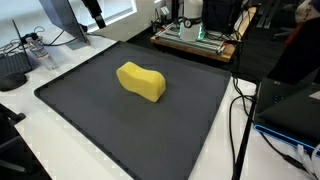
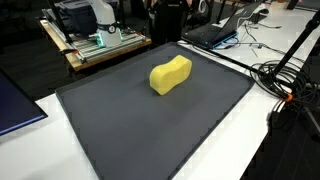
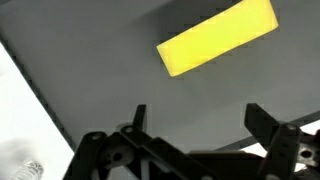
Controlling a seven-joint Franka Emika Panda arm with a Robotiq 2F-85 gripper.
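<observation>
A yellow, peanut-shaped sponge point(image 1: 141, 81) point(image 2: 170, 75) stands on its long narrow edge near the middle of a dark grey mat point(image 1: 90, 110) point(image 2: 130, 130). In the wrist view the sponge point(image 3: 218, 37) sits at the top, well ahead of my gripper point(image 3: 200, 118). The two black fingertips point(image 3: 262, 120) stand wide apart with only bare mat between them, so the gripper is open and holds nothing. In an exterior view the gripper point(image 1: 95, 12) hangs high above the mat's far corner, away from the sponge.
The mat lies on a white table point(image 1: 30, 85) point(image 3: 20, 110). A wooden board with green-lit electronics point(image 1: 195, 35) point(image 2: 95, 40) stands behind the mat. Laptops point(image 2: 215, 33) and black cables point(image 2: 285, 75) point(image 1: 240, 110) lie beside it. A monitor point(image 1: 60, 15) stands at one corner.
</observation>
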